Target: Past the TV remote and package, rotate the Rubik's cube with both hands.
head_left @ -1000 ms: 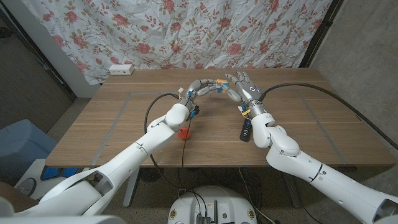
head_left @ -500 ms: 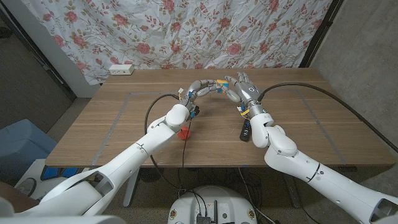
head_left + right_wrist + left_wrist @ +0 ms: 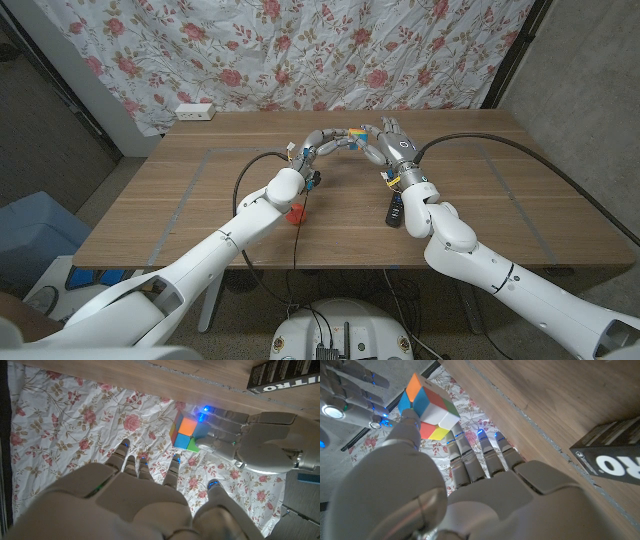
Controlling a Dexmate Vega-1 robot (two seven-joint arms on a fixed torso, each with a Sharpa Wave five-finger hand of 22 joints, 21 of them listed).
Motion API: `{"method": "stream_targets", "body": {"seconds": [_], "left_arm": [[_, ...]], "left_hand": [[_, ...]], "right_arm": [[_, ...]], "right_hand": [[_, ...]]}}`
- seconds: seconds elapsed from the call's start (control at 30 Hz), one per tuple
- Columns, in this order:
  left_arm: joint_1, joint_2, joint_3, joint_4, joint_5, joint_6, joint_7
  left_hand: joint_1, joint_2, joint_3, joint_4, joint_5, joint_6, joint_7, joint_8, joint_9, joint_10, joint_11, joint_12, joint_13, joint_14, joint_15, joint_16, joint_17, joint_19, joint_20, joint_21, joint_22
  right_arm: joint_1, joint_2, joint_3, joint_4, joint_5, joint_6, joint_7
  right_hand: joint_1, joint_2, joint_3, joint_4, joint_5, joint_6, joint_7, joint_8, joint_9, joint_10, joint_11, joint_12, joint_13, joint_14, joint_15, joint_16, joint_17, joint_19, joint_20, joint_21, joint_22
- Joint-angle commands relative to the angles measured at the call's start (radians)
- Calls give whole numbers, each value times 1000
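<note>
The small multicoloured Rubik's cube (image 3: 349, 133) is lifted off the brown wooden table (image 3: 160, 205), toward twelve o'clock in the head view, between the two grey robot hands. The left hand (image 3: 322, 143) grasps it in its fingertips (image 3: 409, 419); in the left wrist view the cube's orange, blue, green, white and yellow tiles show. The right hand (image 3: 393, 143) is just beside the cube at its three o'clock, fingers (image 3: 124, 446) spread; contact with the cube is hard to tell. A black TV remote (image 3: 397, 210) lies at about five o'clock from the cube, and a black printed box (image 3: 612, 455) sits on the table.
</note>
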Motion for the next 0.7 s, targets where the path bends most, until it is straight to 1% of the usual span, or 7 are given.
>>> {"method": "stream_targets", "body": {"seconds": [0.03, 0.13, 0.3, 0.7], "left_arm": [[2, -5, 0, 5, -4, -4, 3], [2, -4, 0, 5, -4, -5, 3], [3, -4, 0, 6, -4, -8, 3], [3, -5, -1, 12, -9, -13, 0]], "left_hand": [[1, 9, -4, 1, 10, 7, 5, 4, 4, -2, -4, 6, 1, -2, -78, 2, 1, -2, -1, -2, 5], [0, 9, -5, 1, 10, 7, 5, 4, 4, -2, -4, 6, 1, -1, -78, 2, 1, -2, -3, -3, 5], [0, 10, -5, 1, 10, 8, 5, 4, 4, -2, -3, 6, 1, -1, -76, 2, 1, -2, -2, -3, 5], [-1, 12, -6, 1, 10, 12, 7, 3, 4, 0, -6, 7, 2, 0, -78, 2, 1, -3, -3, -3, 5]], "right_arm": [[-7, -3, 0, -5, -1, -4, 8], [-8, -5, 0, -4, 1, -2, 10], [-10, -4, 1, -6, 3, -5, 11], [-11, 0, -1, -11, -4, -14, 7]], "right_hand": [[-7, 28, 1, 4, 6, 31, 1, 14, 3, -3, -7, 8, 3, -3, -2, 8, 5, -8, -2, 6, 4], [-7, 27, 0, 5, 6, 41, 0, 16, 3, -4, -12, 8, 3, -4, -2, 8, 5, -8, -3, 7, 4], [-7, 27, -1, 7, 7, 63, 3, 20, 4, -5, -13, 9, 3, -4, -3, 9, 5, -7, -4, 7, 4], [-4, 27, 0, 10, 8, 93, 4, 22, 6, -8, -14, 10, 4, -2, -5, 12, 4, -4, -8, 10, 4]]}}
